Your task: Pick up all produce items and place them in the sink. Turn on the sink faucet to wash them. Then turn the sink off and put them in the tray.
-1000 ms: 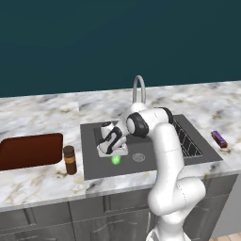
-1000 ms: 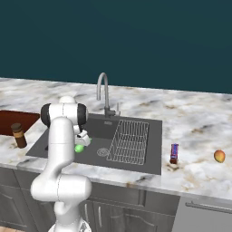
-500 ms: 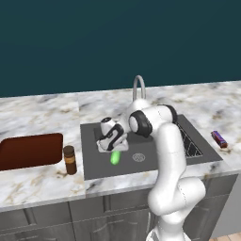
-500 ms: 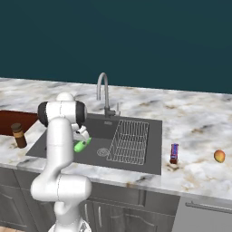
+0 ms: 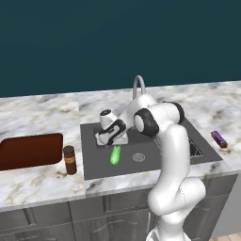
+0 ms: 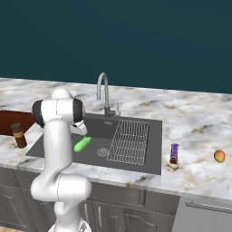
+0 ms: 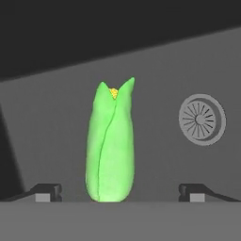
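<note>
- The gripper (image 7: 120,190) hangs low over the left part of the sink (image 5: 94,162), its fingers (image 7: 47,190) spread wide and pinching nothing.
- The green vegetable (image 7: 110,146), an ear of corn in its husk with yellow kernels at the tip, lies flat on the sink floor between the two fingertips in the hand view. No contact with either finger is apparent.
- In the base views the same vegetable (image 5: 115,154) rests just below the gripper (image 5: 107,137), left of the round drain (image 5: 138,156) and apart from the wire rack (image 6: 130,141).
- Judgement: the first produce item is delivered; the step in hand is to clear the basin.
- The arm should rise straight up before swinging, so the open fingers do not nudge the vegetable or catch the faucet (image 6: 103,93), which stands near behind.
- The orange-yellow fruit (image 6: 219,156) sits on the counter well to the right of the sink, beyond the small purple-red bar (image 6: 174,153). It is the next pick; the bar is to be left alone.
- The approach to the rounded fruit should be from above and centred, as it may roll.
- The tray (image 5: 28,149) lies left of the sink, past the brown jar (image 5: 69,160).
</note>
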